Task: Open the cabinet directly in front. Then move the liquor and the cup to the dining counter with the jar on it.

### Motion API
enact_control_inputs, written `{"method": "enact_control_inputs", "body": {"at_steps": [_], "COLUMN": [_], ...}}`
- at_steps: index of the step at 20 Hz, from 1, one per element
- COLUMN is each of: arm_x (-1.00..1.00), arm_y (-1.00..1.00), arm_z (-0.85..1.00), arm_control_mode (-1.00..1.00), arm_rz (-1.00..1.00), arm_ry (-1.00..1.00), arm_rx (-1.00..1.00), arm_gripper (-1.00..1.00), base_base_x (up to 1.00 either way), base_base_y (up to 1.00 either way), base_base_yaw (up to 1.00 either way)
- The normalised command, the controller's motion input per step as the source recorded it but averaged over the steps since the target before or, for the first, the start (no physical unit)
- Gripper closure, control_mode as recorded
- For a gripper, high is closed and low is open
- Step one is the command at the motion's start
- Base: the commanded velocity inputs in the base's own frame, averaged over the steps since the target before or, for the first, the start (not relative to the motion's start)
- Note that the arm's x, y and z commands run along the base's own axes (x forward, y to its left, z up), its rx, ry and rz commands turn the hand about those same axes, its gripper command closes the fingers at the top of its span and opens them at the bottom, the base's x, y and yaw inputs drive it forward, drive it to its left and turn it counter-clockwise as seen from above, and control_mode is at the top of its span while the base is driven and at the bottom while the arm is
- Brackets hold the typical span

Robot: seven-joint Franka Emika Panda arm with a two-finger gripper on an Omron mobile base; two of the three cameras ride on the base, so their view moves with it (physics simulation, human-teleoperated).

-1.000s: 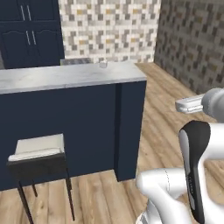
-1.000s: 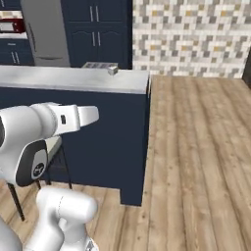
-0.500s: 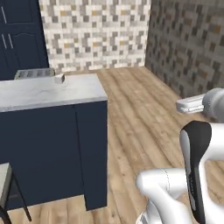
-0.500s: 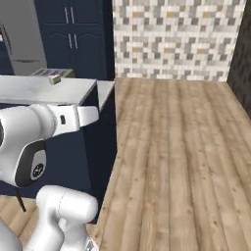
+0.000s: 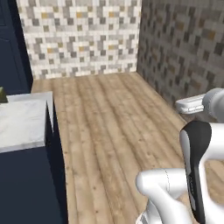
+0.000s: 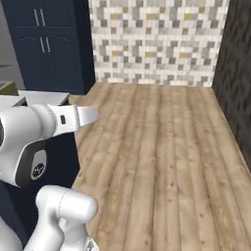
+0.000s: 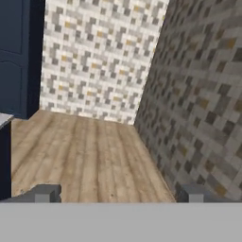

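A: Item: view from the base. Change recorded: the whole scene has swung across both base views within the last second. This is entered as the base turning, not as furniture moving. The stool seen a second ago is no longer framed.

B: Item: dining counter (image 5: 24, 124). Location: now pushed to the left edge of the left base view, its marble top seen only as a corner over the navy base; in the right base view a sliver of it (image 6: 46, 98) lies behind the arm.

A: Item: fingers (image 7: 47, 194). State: spread wide, nothing between them, as seen at the bottom of the hand view. The hand is pointed at bare wooden floor (image 7: 80, 151) and the corner where the tiled wall (image 7: 99, 61) meets the dark stone wall (image 7: 203, 94).

B: Item: cabinet, liquor, cup, jar. Location: none of these can be identified. Tall navy cupboard doors (image 6: 41, 44) are noted in the right base view, but they are not taken for the wide wall cabinet.

A: Assessment: the opening of the cabinet is judged not yet begun. The turn is read as travel toward the work area, with nothing carried.
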Motion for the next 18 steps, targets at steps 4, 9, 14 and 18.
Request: {"method": "enact_control_inputs", "body": {"at_steps": [4,9,14,18], "arm_x": [0.00,0.00,0.00,0.00], "arm_y": [0.00,0.00,0.00,0.00], "arm_z": [0.00,0.00,0.00,0.00], "arm_control_mode": [1.00,1.00,1.00,1.00], "arm_rz": [0.00,0.00,0.00,0.00], "arm_ry": [0.00,0.00,0.00,0.00], "arm_rx": [0.00,0.00,0.00,0.00], "arm_gripper": [-1.00,-1.00,-1.00,-1.00], "base_base_x": [1.00,1.00,1.00,1.00], "base_base_y": [-0.98,-0.86,-0.48,-0.20], "base_base_yaw": [0.00,0.01,0.02,0.03]}}
